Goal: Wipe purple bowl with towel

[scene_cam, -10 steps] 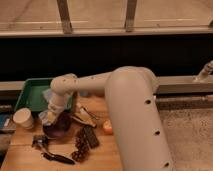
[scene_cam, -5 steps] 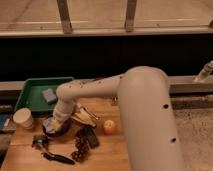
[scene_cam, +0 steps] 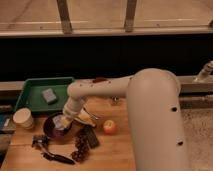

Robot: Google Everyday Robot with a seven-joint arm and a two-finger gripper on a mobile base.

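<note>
The purple bowl (scene_cam: 52,128) sits on the wooden table (scene_cam: 110,150) at the left, in front of the green tray. My gripper (scene_cam: 63,120) reaches down into the bowl from the right, at the end of the white arm (scene_cam: 107,89). A pale towel (scene_cam: 60,123) is held inside the bowl by the gripper. The gripper hides most of the towel and the bowl's right side.
A green tray (scene_cam: 35,95) with a grey sponge (scene_cam: 49,95) stands behind the bowl. A white cup (scene_cam: 23,118) is at the far left. A yellow item (scene_cam: 85,119), an apple (scene_cam: 109,127), a dark packet (scene_cam: 90,136), a pine cone (scene_cam: 80,148) and dark utensils (scene_cam: 50,151) lie around the bowl.
The arm has swung right across the frames. The gripper has moved from the tray's edge across to the purple bowl with the towel.
</note>
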